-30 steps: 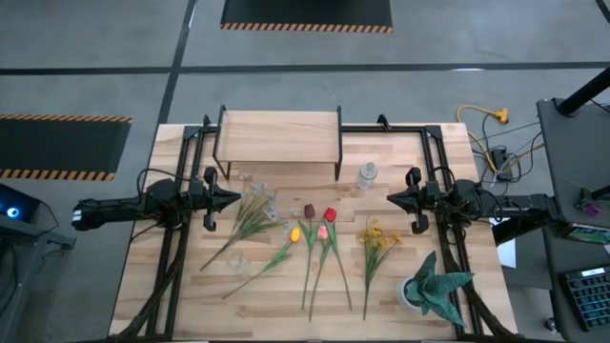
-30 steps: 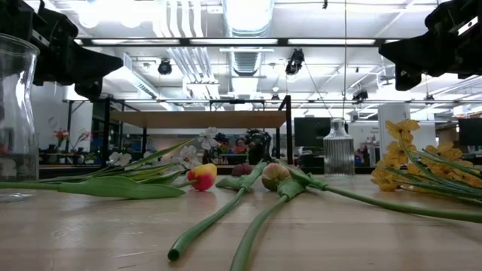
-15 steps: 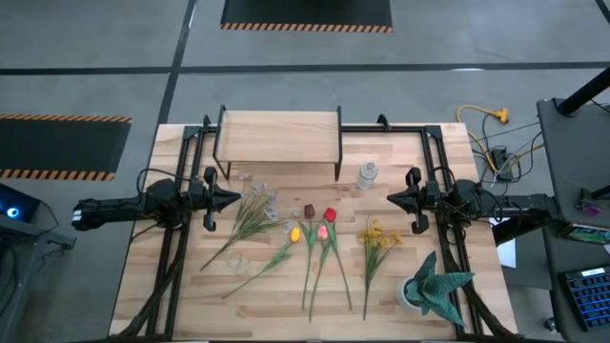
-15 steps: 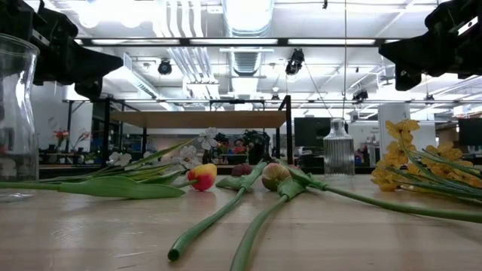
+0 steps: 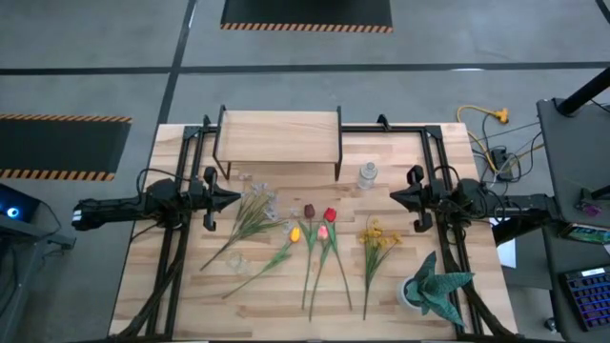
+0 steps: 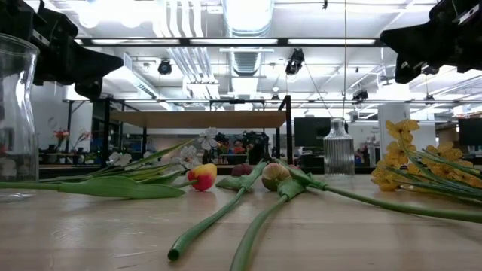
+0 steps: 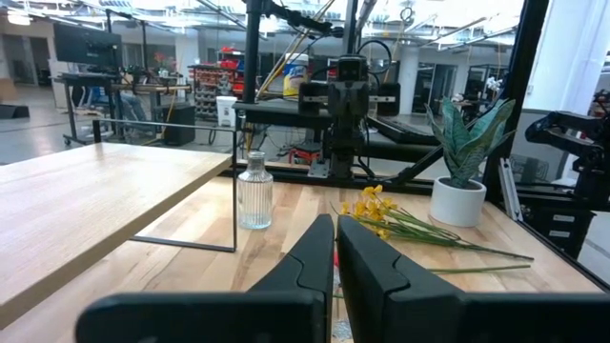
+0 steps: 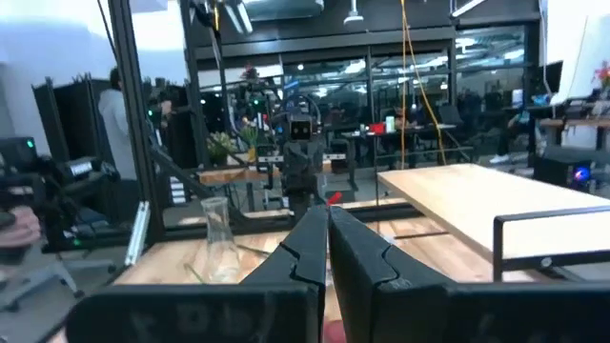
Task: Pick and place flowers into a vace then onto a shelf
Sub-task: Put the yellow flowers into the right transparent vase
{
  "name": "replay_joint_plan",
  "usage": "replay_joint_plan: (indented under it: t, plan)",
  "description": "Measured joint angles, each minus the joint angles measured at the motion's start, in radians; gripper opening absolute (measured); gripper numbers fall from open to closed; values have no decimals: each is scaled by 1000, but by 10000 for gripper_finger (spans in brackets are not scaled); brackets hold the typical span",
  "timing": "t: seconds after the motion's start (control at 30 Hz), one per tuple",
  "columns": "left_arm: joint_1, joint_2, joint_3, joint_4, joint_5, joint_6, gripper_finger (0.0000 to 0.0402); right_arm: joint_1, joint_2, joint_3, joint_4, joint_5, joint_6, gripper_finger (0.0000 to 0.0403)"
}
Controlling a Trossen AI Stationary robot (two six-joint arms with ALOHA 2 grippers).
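Observation:
The flowers lie flat on the wooden table between the arms: a spray of pale blossoms (image 5: 254,214), red, yellow, pink and maroon tulips (image 5: 315,231) and a yellow bunch (image 5: 376,238). A clear glass vase (image 6: 15,113) stands near the table's front left. A small ribbed glass bottle (image 5: 367,175) stands by the shelf (image 5: 279,133) at the far edge. My left gripper (image 5: 235,199) hovers shut at the table's left, pointing level at the flowers. My right gripper (image 5: 391,197) hovers shut at the right, facing it.
A green spiky potted plant (image 5: 434,286) in a white pot stands at the near right corner. Black frame rails (image 5: 176,257) run along both sides of the table. The shelf's thin black legs (image 7: 234,205) stand near the ribbed bottle.
My right gripper has tipped its fingertips up a little and stayed shut. Nothing else has moved.

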Motion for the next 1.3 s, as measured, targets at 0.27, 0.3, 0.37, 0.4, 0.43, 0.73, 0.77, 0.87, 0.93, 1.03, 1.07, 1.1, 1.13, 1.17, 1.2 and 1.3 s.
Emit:
replay_joint_plan:
  t: [0.27,0.3,0.37,0.4,0.43,0.73,0.77,0.87,0.93,1.03,1.07,1.1,1.13,1.17,1.2,1.3]
  plan:
    - [0,0,0,0,-1,0,1,0,1,0,37,25,112,9]
    - [0,0,0,0,-1,0,1,0,1,0,34,34,127,11]
    - [0,0,0,0,-1,0,1,0,8,0,15,51,131,20]
    - [0,0,0,0,-1,0,1,0,18,0,16,59,132,27]
    - [0,0,0,0,-1,0,1,0,29,0,20,67,136,36]
    - [0,0,0,0,-1,1,1,0,192,18,215,89,203,147]
    - [0,0,0,0,-1,1,1,0,216,35,216,89,204,159]
    - [0,0,0,0,0,1,1,0,295,102,201,89,205,187]
    - [0,0,0,-1,0,1,1,0,353,163,178,89,206,199]
    - [0,0,0,-1,0,1,1,0,438,276,69,94,224,206]
    - [0,0,0,-1,0,1,1,0,467,315,15,94,240,207]
    - [0,0,0,-1,1,1,1,0,497,355,-45,95,257,206]
    - [0,0,0,-1,1,1,1,0,527,393,-109,97,271,206]
    - [0,0,0,-2,1,1,1,0,557,427,-166,98,285,205]
    - [0,0,0,-4,1,1,1,0,591,460,-224,100,308,204]
    - [0,0,0,-4,1,1,1,0,686,539,-350,122,392,201]
